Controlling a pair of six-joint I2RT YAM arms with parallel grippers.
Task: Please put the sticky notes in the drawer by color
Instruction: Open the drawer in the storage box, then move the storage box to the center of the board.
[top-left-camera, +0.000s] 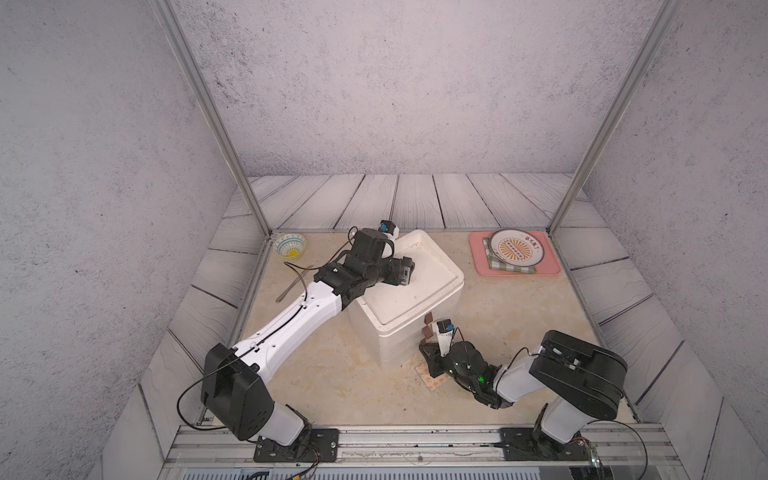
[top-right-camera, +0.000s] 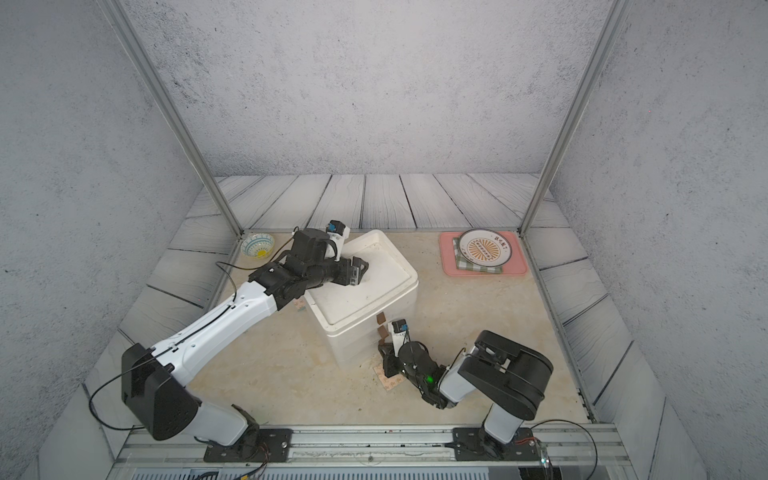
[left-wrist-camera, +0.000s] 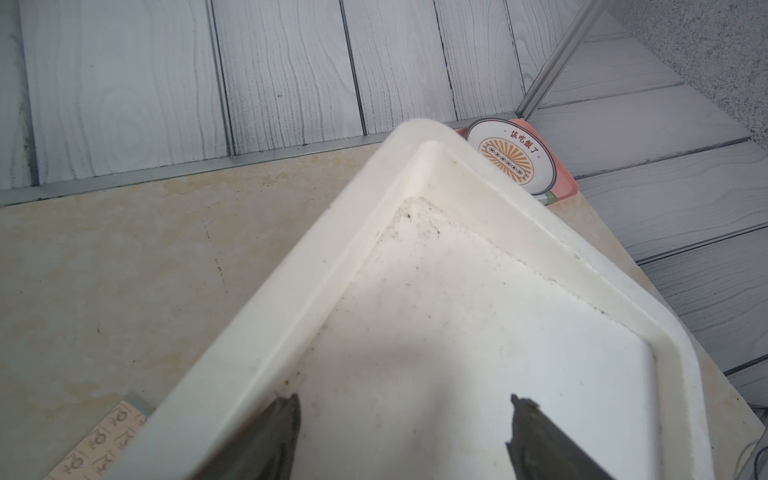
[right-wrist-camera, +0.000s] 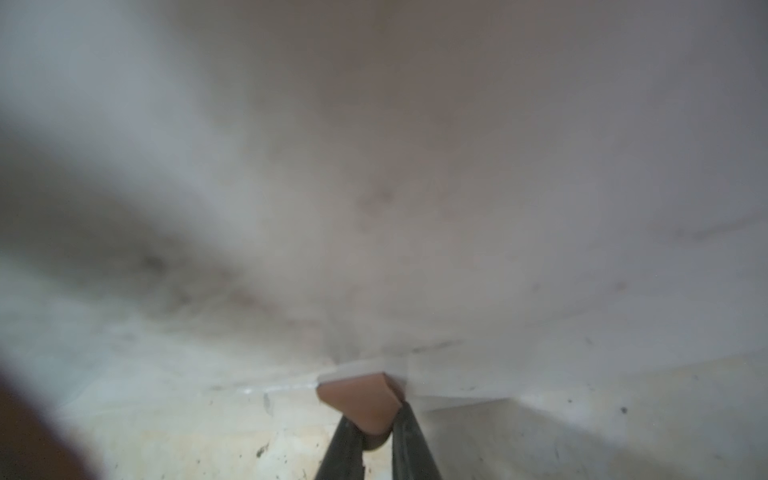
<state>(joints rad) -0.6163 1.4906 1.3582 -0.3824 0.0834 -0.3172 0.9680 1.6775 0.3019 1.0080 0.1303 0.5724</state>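
At the drawer front, your right claw is clenched on the lowest brown tab. Pull straight out and level, and let the spread left claw brace the top. An orange sticky note lies on the bench under that arm.

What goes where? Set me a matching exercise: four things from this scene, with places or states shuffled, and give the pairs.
1 left gripper
2 right gripper
3 plate
4 patterned bowl

a on the green checked cloth in the pink tray
b shut on a brown tab handle
c on the table, far corner on the robot's left
d open over the drawer chest's recessed top

Pairs: 1-d, 2-b, 3-a, 4-c
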